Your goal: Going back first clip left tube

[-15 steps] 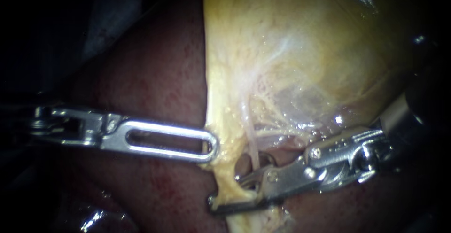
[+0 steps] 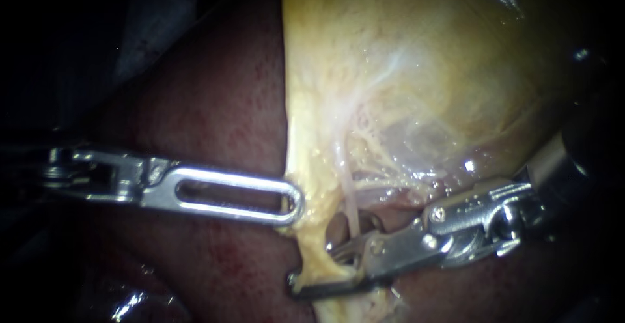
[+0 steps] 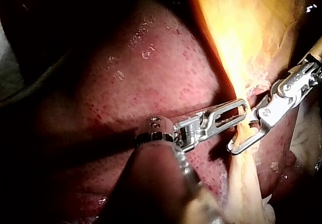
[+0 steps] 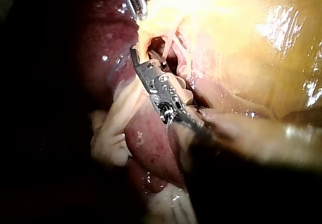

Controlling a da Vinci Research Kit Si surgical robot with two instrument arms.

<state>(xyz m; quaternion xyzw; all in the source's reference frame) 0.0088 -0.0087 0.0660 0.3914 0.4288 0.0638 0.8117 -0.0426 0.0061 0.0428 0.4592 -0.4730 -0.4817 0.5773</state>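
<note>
The yellow gallbladder lies against the dark red liver. From its lower edge a thick yellowish tube runs downward, with a thin pale tube just to its right. My left instrument, with a slotted jaw, comes in from the left and is shut on the gallbladder's edge beside the thick tube. My right instrument comes in from the right with its jaws open and the thick tube in the gap between them. I cannot make out a clip. The left wrist view shows my left instrument and my right instrument tip to tip.
Pale fatty tissue hangs below the tubes, beside my right instrument. Liver surrounds the site on the left and below. The upper left of the endoscope view is dark.
My right instrument's wrist has shifted very slightly; its jaws stay around the thick tube. My left instrument has not moved.
</note>
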